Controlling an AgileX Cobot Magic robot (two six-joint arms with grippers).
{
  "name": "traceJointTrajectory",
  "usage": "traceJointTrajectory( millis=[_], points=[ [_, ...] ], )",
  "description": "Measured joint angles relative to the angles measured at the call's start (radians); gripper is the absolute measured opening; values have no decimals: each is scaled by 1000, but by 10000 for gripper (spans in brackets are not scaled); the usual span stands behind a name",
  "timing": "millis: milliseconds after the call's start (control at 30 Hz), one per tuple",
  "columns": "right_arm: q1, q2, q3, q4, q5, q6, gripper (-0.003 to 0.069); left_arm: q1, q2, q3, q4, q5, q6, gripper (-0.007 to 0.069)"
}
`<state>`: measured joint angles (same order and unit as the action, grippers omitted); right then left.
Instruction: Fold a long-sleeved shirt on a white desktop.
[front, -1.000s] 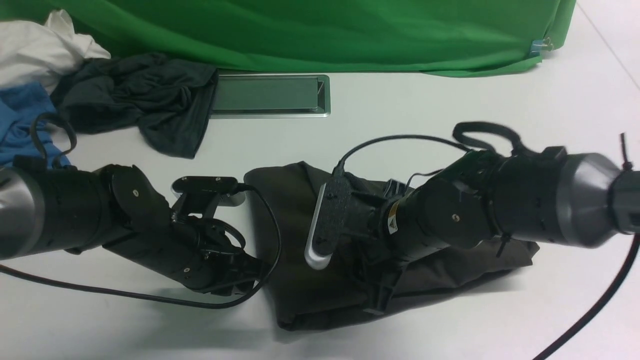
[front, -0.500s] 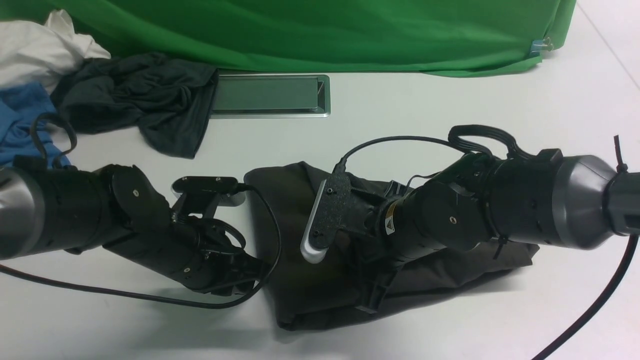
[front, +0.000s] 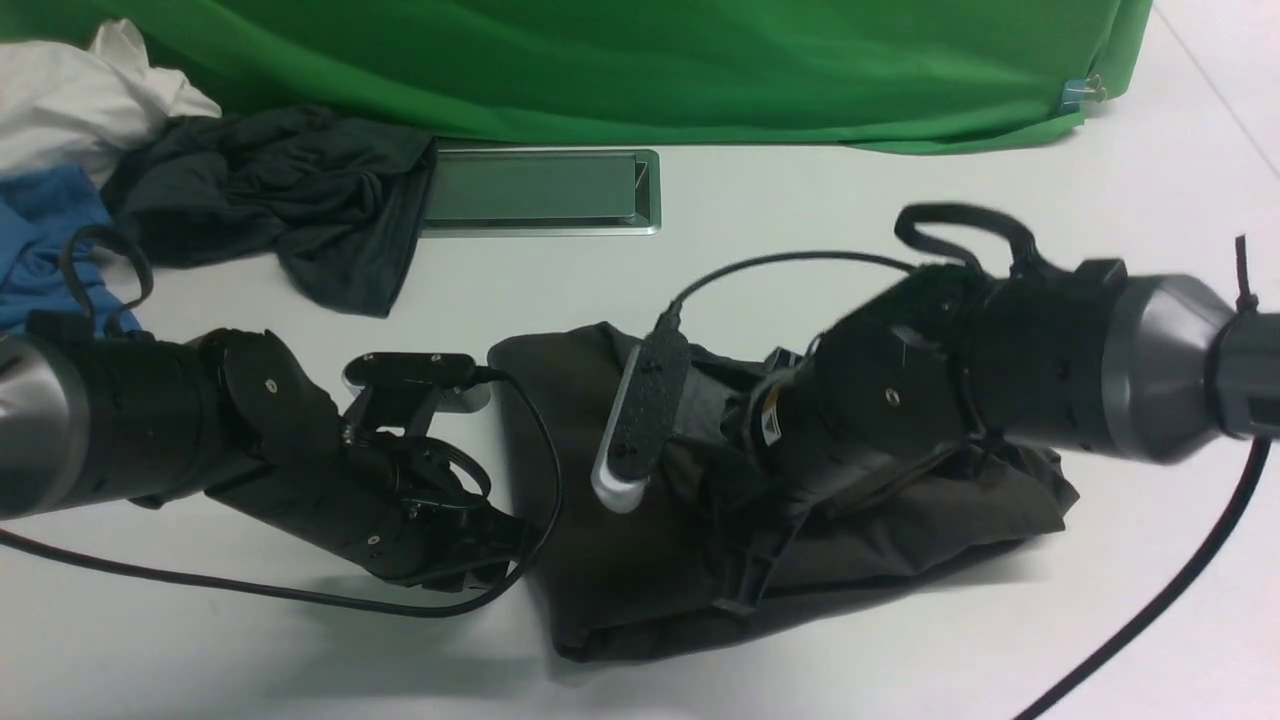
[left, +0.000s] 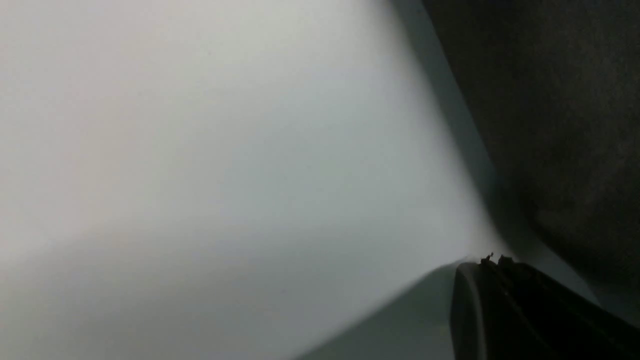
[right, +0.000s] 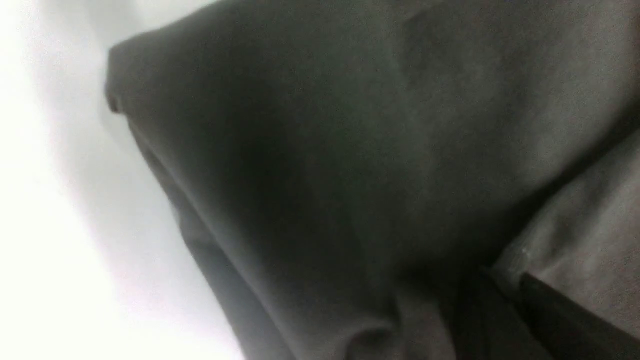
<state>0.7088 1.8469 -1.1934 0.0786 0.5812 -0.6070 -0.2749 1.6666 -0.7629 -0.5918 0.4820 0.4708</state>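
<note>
The long-sleeved shirt (front: 610, 580) lies as a dark brownish-black folded bundle in the middle of the white desktop (front: 800, 200). My right gripper (front: 742, 598) reaches down onto its near middle. In the right wrist view it (right: 507, 272) is shut on a ridge of the shirt's cloth (right: 350, 150). My left gripper (front: 512, 552) rests low on the desktop, just off the shirt's left edge. In the left wrist view it (left: 492, 260) is shut and empty, with the shirt (left: 560, 125) close beside it and not touching. No logo or sleeve shows.
A metal-framed hatch (front: 540, 190) sits at the back, below the green backdrop (front: 650, 60). A bluish-charcoal garment (front: 290, 200), a blue shirt (front: 40, 230) and white cloth (front: 70, 90) are piled at the back left. A black cable (front: 1150, 610) trails at the front right.
My right arm has risen very slightly, and its gripper has closed on the cloth. The left arm has not moved.
</note>
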Motion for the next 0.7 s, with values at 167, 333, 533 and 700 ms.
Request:
traceJointTrajectory(
  millis=[167,333,533,700],
  points=[
    [-52,0,-38,0,20,-13,48,0,0,0,0,0,0,20],
    [-127,0,-39,0,32,-30,48,0,0,0,0,0,2,20],
    [-227,0,-66,0,37,-64,48,0,0,0,0,0,1,20],
    [-260,0,-127,-5,-8,-160,48,0,0,0,0,0,1,20]
  ],
)
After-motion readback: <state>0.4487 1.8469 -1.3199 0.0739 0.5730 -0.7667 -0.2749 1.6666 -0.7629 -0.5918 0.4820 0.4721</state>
